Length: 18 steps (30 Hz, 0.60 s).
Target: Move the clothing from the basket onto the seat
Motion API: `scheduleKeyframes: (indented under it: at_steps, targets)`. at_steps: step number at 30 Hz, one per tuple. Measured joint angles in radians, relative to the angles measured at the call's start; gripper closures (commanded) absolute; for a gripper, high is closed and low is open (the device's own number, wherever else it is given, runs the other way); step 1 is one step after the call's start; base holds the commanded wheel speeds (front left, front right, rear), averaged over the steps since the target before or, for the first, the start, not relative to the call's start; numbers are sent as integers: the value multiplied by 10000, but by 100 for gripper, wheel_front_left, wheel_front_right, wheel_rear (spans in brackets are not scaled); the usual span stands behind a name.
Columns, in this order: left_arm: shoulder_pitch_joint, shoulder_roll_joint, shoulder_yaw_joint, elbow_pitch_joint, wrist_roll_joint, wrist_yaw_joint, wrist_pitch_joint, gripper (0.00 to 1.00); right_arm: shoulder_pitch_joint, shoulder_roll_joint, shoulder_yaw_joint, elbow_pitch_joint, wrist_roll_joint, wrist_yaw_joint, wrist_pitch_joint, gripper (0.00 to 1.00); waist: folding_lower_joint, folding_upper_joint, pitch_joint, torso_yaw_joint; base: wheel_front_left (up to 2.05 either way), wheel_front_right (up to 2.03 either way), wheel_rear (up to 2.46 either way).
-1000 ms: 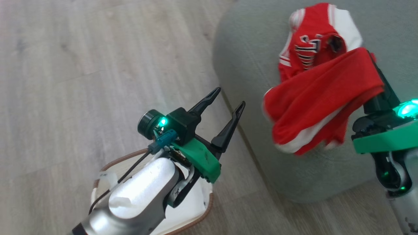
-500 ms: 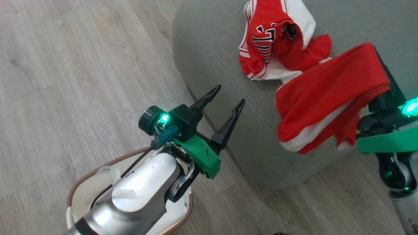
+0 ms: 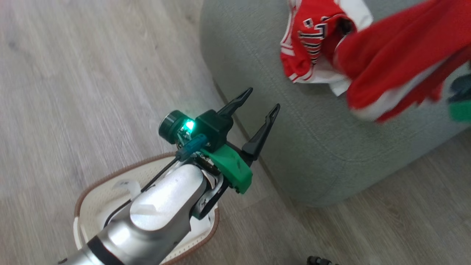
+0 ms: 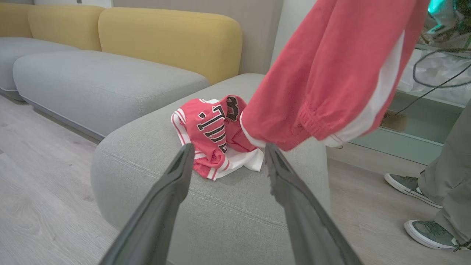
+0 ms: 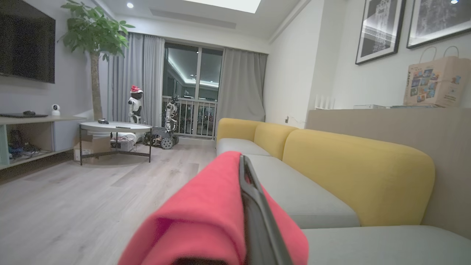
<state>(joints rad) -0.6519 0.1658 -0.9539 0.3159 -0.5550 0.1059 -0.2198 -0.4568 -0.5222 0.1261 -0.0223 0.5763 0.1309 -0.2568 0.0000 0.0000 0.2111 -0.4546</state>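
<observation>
Pale wood-look plank floor ran under everything. The large grey-green fabric sofa cushion — the seat — lay ahead of both pincers.

Left pincer: released, its two dark fingers spread with nothing between them. It hung above the floor with its tips aimed at the seat's near edge, probably parked there to keep out of the carrying arm's path. The small cream-white perforated plastic basket with a brown rim sat behind and beneath it, under its forearm. What showed of the interior was bare; the arm hid the rest.

Right pincer: clenched, by my reading, on a red shiny garment with a white side stripe. Cloth lay on both sides of the dark finger in its own wrist view. The garment hung free below it, over the seat and not resting on it. It was presumably held high so the hem would clear the cushion edge.

A crumpled red jersey with black, white-outlined lettering lay on the seat beyond the left fingertips, just under the hanging garment — touching or not, I could not tell.

Around: a yellow backrest stood far beyond the left pincer. A person's grey shoes were on the floor off to its right, past the seat. Nothing stood between the hanging garment and the cushion, though the jersey might get covered on release.
</observation>
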Motion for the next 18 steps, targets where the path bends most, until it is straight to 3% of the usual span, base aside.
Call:
scheduleKeyframes:
  at_steps: [14,18]
  targets:
    - [-1226,-173,-255,29,617,184,587,0,-2936,-1856,-1204,3800,410,0,0,100,1,0,1789,1203,0,0,0]
    - [-1531,-190,-347,-21,782,274,794,0,-3826,-2159,-1005,4870,267,0,0,100,1,0,2423,1554,0,0,0]
